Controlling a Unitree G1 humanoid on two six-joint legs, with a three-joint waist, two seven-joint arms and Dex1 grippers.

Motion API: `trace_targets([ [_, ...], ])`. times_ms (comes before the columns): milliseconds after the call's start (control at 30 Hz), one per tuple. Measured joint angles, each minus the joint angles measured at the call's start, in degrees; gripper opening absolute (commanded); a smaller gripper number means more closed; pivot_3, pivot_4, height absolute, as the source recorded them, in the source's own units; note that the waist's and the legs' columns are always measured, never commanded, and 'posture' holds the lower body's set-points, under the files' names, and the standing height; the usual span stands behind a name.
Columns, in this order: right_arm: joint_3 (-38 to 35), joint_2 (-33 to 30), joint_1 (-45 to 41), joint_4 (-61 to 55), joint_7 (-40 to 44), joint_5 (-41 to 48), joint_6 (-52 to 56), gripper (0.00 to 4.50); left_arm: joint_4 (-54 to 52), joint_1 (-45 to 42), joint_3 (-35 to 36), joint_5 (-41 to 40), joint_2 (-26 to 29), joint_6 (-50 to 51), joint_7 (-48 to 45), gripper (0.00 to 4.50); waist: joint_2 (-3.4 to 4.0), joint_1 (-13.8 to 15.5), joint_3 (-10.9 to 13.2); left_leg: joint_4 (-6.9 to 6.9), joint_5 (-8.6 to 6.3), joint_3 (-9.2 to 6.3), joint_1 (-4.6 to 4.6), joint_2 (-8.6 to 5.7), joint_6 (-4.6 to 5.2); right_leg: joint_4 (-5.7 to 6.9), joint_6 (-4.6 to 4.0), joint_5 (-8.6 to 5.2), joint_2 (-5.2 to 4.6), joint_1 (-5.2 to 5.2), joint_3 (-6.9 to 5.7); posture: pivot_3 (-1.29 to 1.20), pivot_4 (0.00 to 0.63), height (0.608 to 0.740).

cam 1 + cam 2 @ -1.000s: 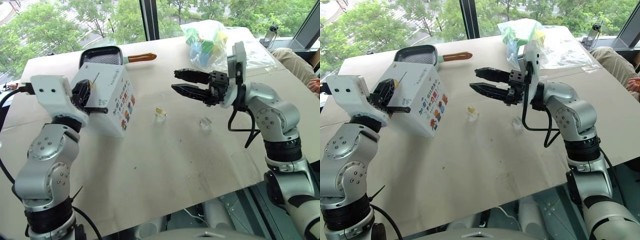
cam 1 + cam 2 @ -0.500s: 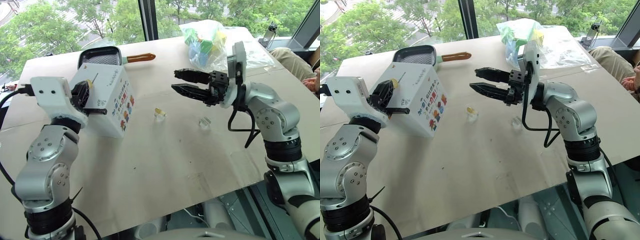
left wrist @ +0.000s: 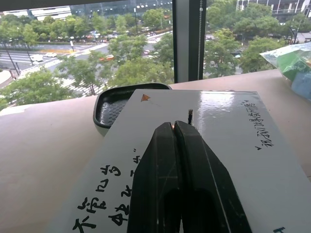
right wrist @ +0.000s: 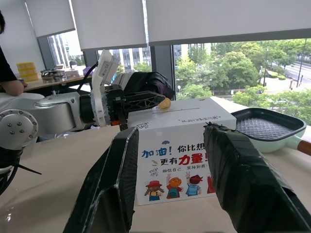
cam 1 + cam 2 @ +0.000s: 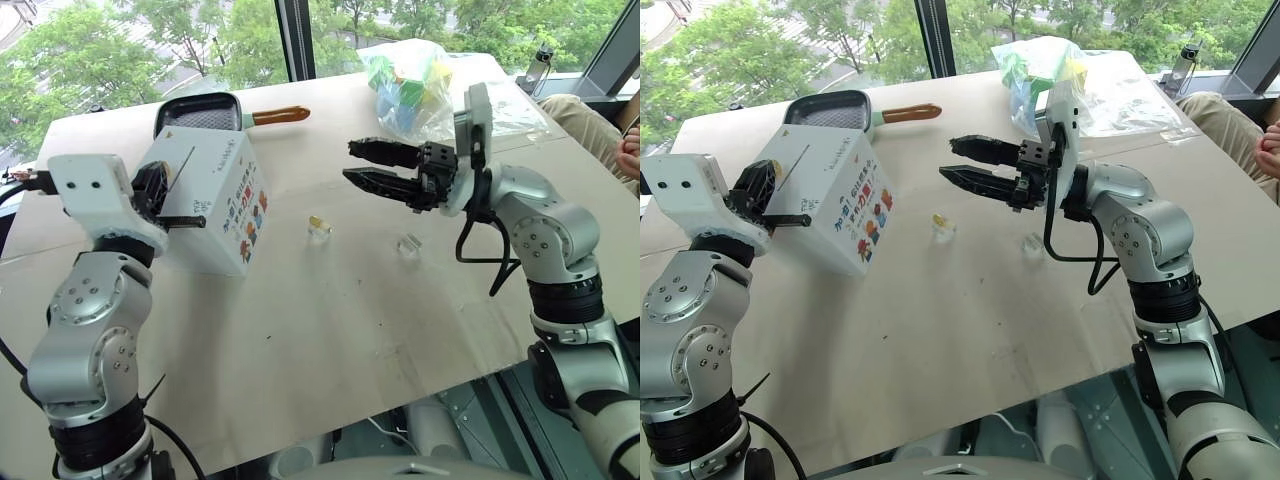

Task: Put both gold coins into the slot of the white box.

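The left end effector [image 4: 163, 103] is pinching a gold coin [image 4: 165, 103] between closed fingertips, hovering over the top face of the white box [image 5: 215, 205], just short of the slot [image 5: 181, 164]. The box is sitting at the upper left of the frame, its far edge right beside a dark pan [image 5: 200, 113]. The right end effector [image 5: 355, 162] is hanging half open and empty at upper centre, well apart from the box. Open counter [image 5: 330, 330] is stretching below. A second gold coin [image 5: 315, 221] is lying mid-frame on a small clear piece [image 5: 320, 230], near another clear piece [image 5: 409, 245].
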Motion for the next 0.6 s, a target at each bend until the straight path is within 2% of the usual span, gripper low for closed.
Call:
trace_targets([
  [600, 0.0, 0.0, 0.0, 0.0, -0.2, 0.0, 0.0, 2.29, 0.0, -0.1, -0.7, -0.1, -0.3, 0.0, -2.0, 0.0, 0.0, 0.0, 0.0, 0.0, 0.0, 0.0, 0.01, 0.0, 0.0, 0.01, 0.0, 0.0, 0.0, 0.0, 0.0, 0.0, 0.15, 0.721],
])
